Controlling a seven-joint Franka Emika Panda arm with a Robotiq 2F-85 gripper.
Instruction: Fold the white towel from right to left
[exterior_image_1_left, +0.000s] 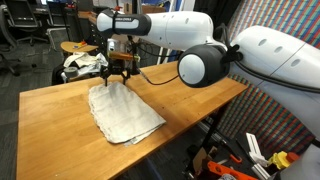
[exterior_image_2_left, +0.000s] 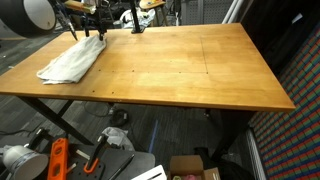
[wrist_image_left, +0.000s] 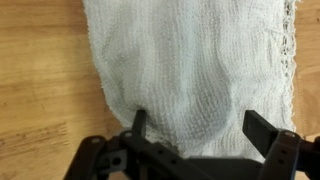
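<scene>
White towel: one. Loosely woven, rumpled, lying flat on wooden table, toward one end of the top, no part overhanging. Long axis diagonal across the tabletop in both exterior views, with one short end under the gripper and the opposite end pointing away toward the table's edge. In wrist view, long axis straight up the frame, away from the gripper, with a frayed side hem along the right.

Wooden table: one. Dark metal legs.

Gripper: one, black, with two fingers. Jaws spread wide, nothing clamped. Tips set down at the towel's near short end, about half a towel-width apart, with cloth bunched slightly between them. Firm contact with the cloth cannot be confirmed from these views.

Arm: one, white, reaching over the table from the side.

Clutter on a dark surface beside the table, with orange items among it: number not countable.
</scene>
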